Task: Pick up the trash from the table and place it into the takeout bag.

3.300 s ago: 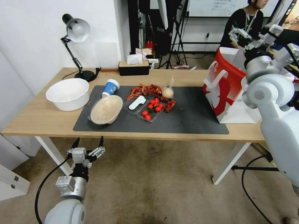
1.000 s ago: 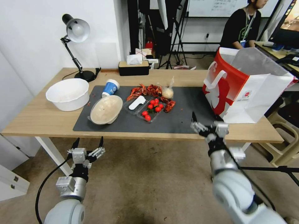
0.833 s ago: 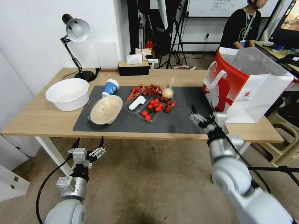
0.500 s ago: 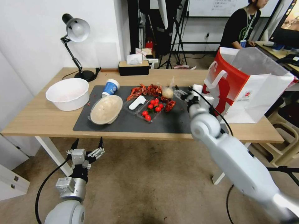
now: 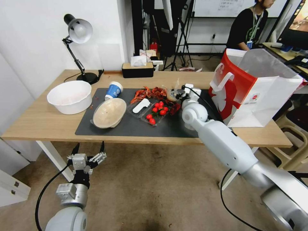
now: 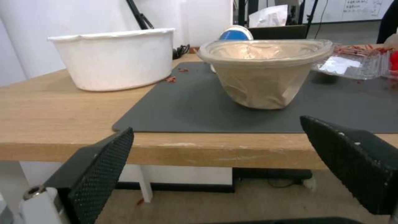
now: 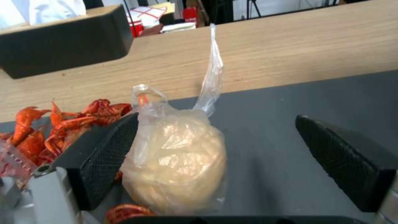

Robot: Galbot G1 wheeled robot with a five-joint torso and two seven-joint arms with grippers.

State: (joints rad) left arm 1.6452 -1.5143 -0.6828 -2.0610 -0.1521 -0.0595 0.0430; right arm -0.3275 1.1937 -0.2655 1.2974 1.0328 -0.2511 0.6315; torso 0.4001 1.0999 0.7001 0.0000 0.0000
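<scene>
right pincer: open around bag | clear bag with beige ball: crinkled, knotted top, on mat

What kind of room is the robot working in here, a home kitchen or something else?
Most likely a lab or office, not a kitchen: tripod stands and a whiteboard stand behind the table, and a person sits by a monitor.

Light-wood table, dark grey mat, white basin, desk lamp, black tissue box, takeout bag
</scene>
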